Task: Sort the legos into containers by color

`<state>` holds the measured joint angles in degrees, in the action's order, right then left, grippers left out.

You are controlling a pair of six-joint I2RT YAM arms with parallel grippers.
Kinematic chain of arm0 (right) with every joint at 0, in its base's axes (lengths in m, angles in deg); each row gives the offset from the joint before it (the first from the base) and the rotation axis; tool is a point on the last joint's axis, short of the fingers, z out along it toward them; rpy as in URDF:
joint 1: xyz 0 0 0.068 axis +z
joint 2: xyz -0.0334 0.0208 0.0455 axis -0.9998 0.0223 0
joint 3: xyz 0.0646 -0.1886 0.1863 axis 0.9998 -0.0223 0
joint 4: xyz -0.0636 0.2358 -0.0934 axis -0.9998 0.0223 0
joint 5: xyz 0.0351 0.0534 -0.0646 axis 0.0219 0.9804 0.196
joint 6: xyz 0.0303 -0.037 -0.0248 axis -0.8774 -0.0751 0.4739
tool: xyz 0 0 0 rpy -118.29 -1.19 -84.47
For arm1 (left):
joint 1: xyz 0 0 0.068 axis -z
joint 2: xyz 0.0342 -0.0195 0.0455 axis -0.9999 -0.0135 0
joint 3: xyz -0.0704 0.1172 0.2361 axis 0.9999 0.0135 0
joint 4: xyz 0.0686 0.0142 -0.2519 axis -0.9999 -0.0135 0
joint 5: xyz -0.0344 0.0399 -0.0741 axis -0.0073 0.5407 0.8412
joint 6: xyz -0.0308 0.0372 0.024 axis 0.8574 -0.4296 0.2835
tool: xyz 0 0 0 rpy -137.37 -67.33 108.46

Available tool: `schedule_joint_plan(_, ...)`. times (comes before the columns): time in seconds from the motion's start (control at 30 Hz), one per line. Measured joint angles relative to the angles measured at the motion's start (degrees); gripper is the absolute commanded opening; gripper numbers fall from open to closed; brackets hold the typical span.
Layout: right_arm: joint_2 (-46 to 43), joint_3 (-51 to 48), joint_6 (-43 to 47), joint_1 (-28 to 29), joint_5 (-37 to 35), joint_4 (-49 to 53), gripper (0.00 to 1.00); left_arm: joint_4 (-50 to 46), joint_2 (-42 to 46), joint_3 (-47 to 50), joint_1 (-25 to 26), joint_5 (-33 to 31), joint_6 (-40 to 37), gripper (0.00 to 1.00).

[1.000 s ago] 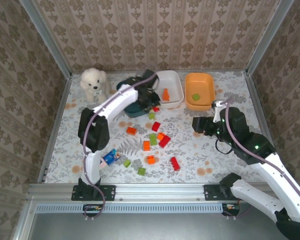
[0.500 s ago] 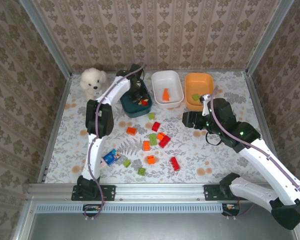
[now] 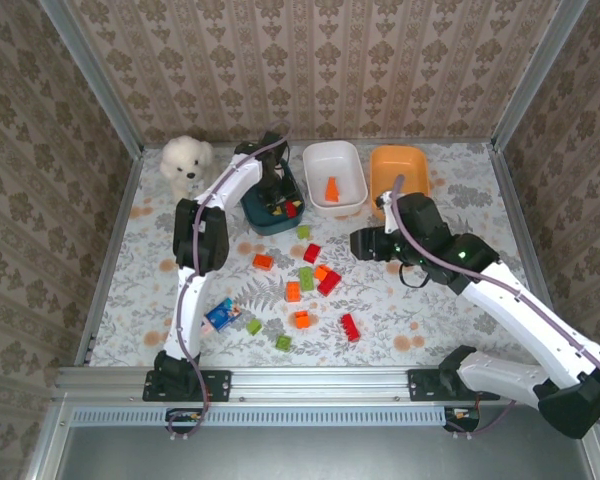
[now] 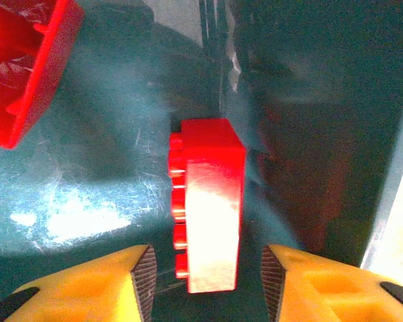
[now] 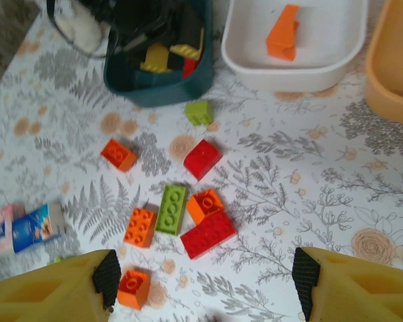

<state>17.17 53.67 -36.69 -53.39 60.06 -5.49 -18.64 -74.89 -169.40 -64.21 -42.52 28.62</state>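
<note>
Nearest, toward the table's middle: loose legos [image 5: 209, 233], unsorted. Over them, right gripper [image 5: 205, 278], spread wide and empty, seemingly lining up a pick. At the far edge, inside the dark teal bin [image 3: 265, 225], left gripper [image 4: 208, 268], parted, gripping nothing. Just ahead, red brick [image 4: 211, 194] lying free near another red piece [image 4: 20, 67], apparently grouped by colour, long axis running straight away from the gripper.
</note>
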Motion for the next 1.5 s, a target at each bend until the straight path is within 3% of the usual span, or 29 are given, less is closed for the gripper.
schedule_joint_plan(0.17,3.8,0.1,3.9,6.0,-1.1,0.2,0.71,-0.7,1.6,0.4,0.0,-0.7,0.0,0.52)
schedule_joint_plan(0.3,8.8,1.0,7.2,11.3,-1.7,-0.4,0.72,0.6,11.1,7.1,-0.1,-2.6,0.0,0.55)
schedule_joint_plan(0.53,23.6,7.5,12.3,16.3,-0.7,-3.5,0.76,9.0,42.1,32.4,-1.9,-5.7,2.5,0.62)
schedule_joint_plan(0.67,36.1,16.6,13.8,16.6,0.3,-3.2,0.77,13.2,58.6,50.3,-4.2,-7.1,5.2,0.72)
schedule_joint_plan(0.87,52.5,31.1,14.9,16.7,0.7,-0.5,0.81,12.2,76.4,70.6,-9.1,-7.1,6.8,0.75)
schedule_joint_plan(1.17,67.3,46.5,16.8,16.7,-1.6,6.0,0.84,6.8,97.4,77.6,-11.2,-7.1,8.0,0.76)
schedule_joint_plan(1.37,72.7,50.7,18.0,16.7,-5.1,8.0,0.83,3.6,100.8,77.7,-11.2,-7.1,8.2,0.76)
schedule_joint_plan(1.5,74.9,52.2,19.0,16.7,-6.0,8.3,0.74,2.2,100.8,77.7,-11.2,-7.1,8.2,0.76)
